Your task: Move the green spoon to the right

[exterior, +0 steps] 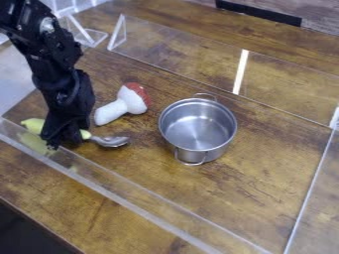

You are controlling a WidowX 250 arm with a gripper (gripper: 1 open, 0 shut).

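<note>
At the left side of the wooden tabletop (pixel 252 203), the dark pincer (pixel 66 138) reaches down over the green spoon (pixel 111 141), right at its handle. From where I stand, its tips are lost against the handle and the clear panel in front, so I cannot tell how far apart they are or whether they pinch the spoon or only touch it. The spoon's yellow-green handle shows on both sides of the pincer, partly covered by it, and the shiny silver bowl points toward the pot side, its outer end uncovered. The white mushroom-shaped toy (pixel 123 105) with its red tip lies near the spoon, just beside the pincer. The round steel pot (pixel 197 129) stands to the right of both, apart from the spoon's bowl.
</note>
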